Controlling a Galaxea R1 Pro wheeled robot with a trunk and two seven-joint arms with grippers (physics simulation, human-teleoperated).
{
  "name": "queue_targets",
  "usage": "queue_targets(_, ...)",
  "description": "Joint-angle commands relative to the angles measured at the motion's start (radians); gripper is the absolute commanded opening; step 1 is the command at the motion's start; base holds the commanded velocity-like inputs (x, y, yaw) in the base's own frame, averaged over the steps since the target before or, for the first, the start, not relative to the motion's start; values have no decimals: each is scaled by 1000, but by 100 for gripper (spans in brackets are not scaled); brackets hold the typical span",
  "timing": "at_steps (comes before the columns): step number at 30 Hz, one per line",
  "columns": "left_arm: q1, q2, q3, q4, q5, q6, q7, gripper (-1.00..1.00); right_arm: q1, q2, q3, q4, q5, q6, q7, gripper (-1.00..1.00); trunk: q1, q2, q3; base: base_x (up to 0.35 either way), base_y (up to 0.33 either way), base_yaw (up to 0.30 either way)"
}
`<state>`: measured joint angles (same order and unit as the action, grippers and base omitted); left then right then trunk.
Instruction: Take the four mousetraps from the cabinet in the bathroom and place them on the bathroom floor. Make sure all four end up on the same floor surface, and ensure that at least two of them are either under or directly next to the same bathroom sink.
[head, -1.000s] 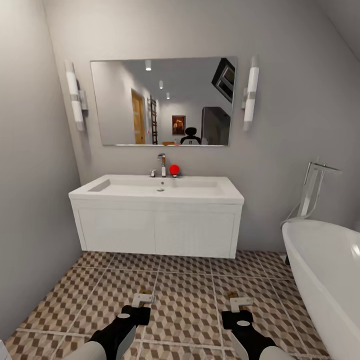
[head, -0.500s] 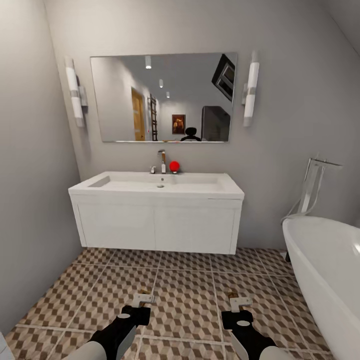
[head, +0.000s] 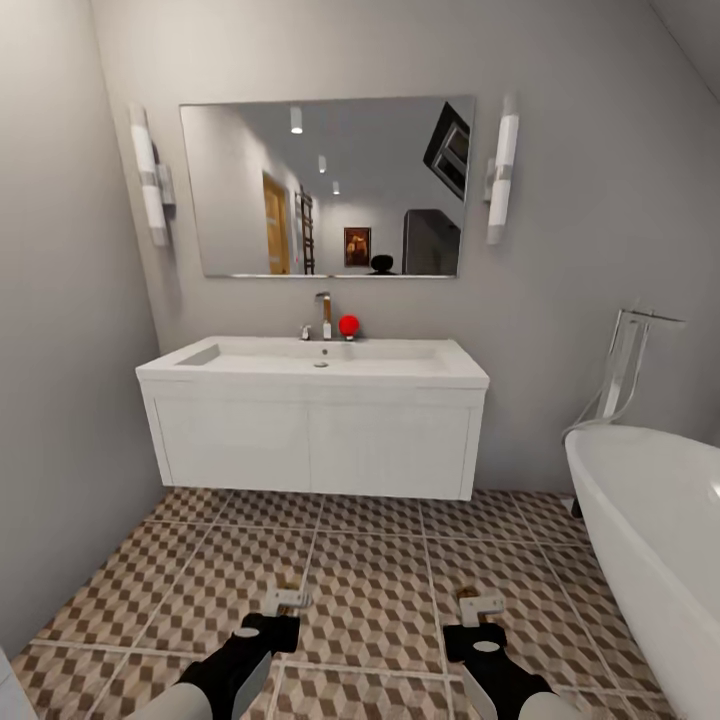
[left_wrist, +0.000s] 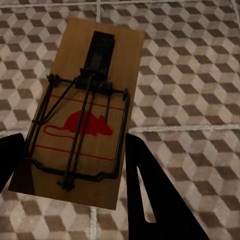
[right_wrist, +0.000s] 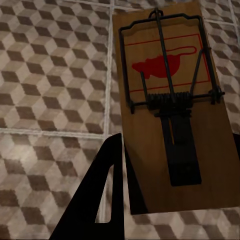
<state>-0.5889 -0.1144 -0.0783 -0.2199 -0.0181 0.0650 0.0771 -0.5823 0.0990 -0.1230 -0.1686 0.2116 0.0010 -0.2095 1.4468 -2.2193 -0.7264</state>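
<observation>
Mousetraps, two: one tan board with dark wire spring and red mouse mark (left_wrist: 82, 112) clamped between the fingers of the left gripper (head: 287, 599), the other (right_wrist: 172, 100) clamped likewise in the right gripper (head: 480, 604), both carried above the cube-patterned bathroom floor (head: 370, 590). Bathroom sink (head: 315, 362): white basin with chrome tap (head: 323, 315) and a red ball (head: 348, 324) beside it, on a wall-hung vanity straight ahead, well apart from the grippers. Surroundings: mirror (head: 325, 185) above, white bathtub (head: 650, 520) at right.
</observation>
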Motion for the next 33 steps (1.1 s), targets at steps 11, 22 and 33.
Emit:
queue_targets(11, 0, 2, -9, 5, -2, 7, 41, -100, -1, 1, -7, 0, 11, 22, -1, -100, 42, -78, -36, 0, 0, 0)
queue_targets(22, 0, 2, -9, 4, 0, 8, 64, -100, -1, 1, -7, 0, 12, 19, -1, -100, 84, -155, -70, 0, 0, 0)
queue_targets(33, 0, 3, -10, 4, 0, 7, 64, -100, -1, 1, -7, 0, 12, 16, -1, -100, 126, -232, -105, 0, 0, 0)
